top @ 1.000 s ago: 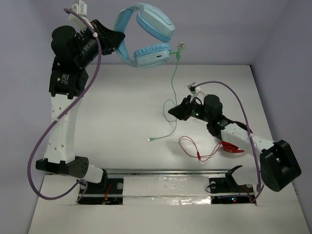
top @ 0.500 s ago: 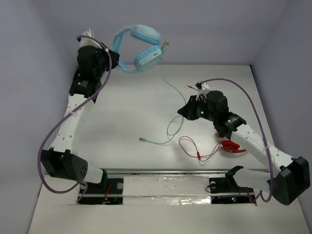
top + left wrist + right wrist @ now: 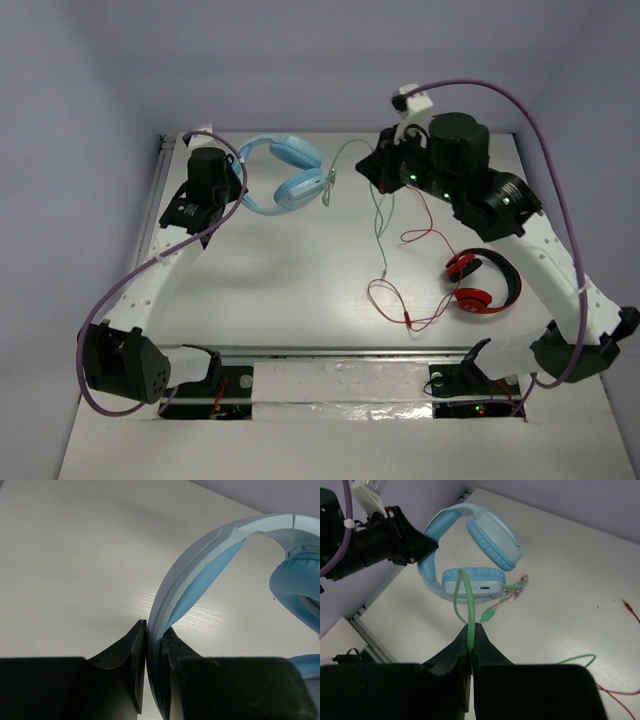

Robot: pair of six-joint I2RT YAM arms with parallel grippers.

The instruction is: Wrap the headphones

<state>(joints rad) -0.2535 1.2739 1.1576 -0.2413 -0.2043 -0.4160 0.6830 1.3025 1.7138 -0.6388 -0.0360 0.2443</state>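
Nearest the arm bases, we note the smaller red headphones (image 3: pixel 482 284) lying on the table (image 3: pixel 260 290) on the right side. Their red cable (image 3: pixel 392 305) is looped loosely to their left. Beyond that, the thin green cable (image 3: pixel 379 222) trails down the middle of the table, its free end close to the red loop.

Farther back, the right gripper (image 3: pixel 471 628) is closed narrow, its fingers pinching the green cable. From that pinch the cable arcs up and over to the lower ear cup.

At the far left of the table are the light blue headphones (image 3: pixel 300 187). The left gripper (image 3: pixel 153 629) holds them, its two fingers clamped tight across the headband. Both ear cups hang toward the right arm. The cups do not touch the table.
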